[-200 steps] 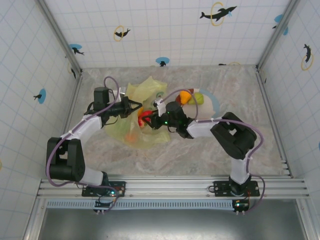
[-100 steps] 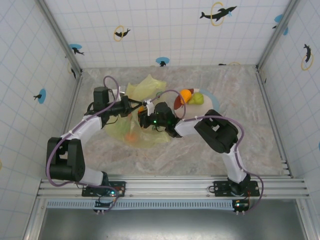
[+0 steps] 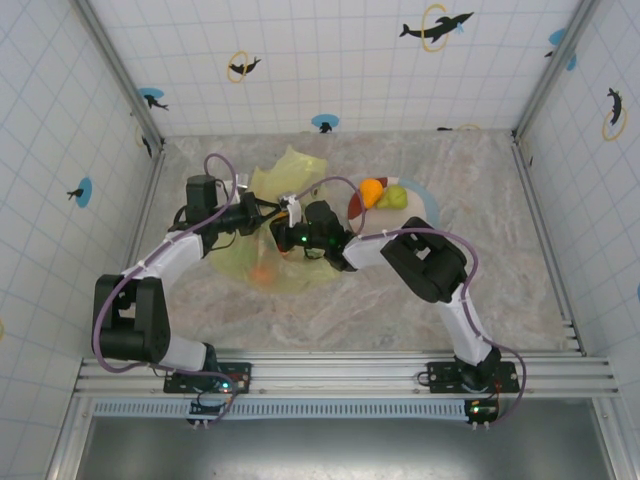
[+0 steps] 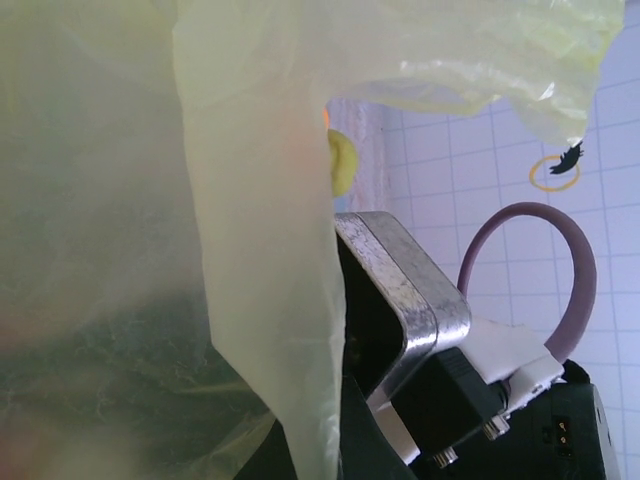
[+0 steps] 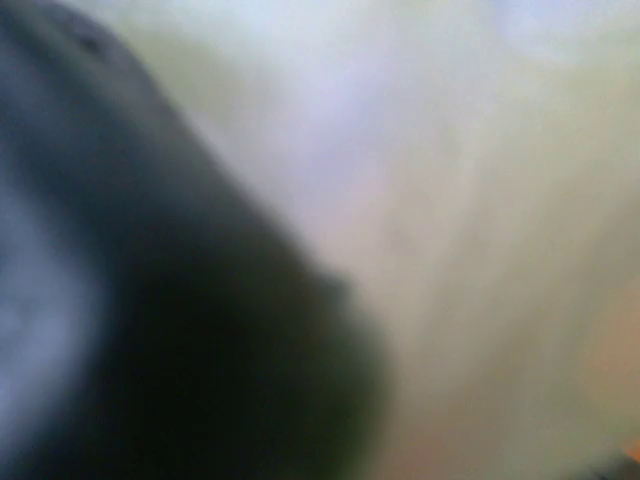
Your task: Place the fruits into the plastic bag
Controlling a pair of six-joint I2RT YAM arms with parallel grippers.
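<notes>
Right gripper (image 3: 286, 236) has pushed further left since a second ago, deeper into the mouth of the bag (image 3: 292, 172).

Its wrist now covers the spot where red showed at its fingertips before; the left gripper (image 3: 267, 212) has barely shifted. The left gripper seems clenched on the bag's rim, and in the left wrist view film (image 4: 250, 230) drapes over its black fingers (image 4: 400, 300). The right wrist view is a blur of pale film and a dark shape, so I cannot tell whether those jaws are parted or closed. The bag lies crumpled, translucent yellow-green, left of centre on the table (image 3: 400, 300), one flap standing at the back. An orange fruit (image 3: 262, 271) glows through its near end. A second orange (image 3: 372, 189) and a green fruit (image 3: 394, 197) touch on the plate (image 3: 424, 196), right of the bag.
</notes>
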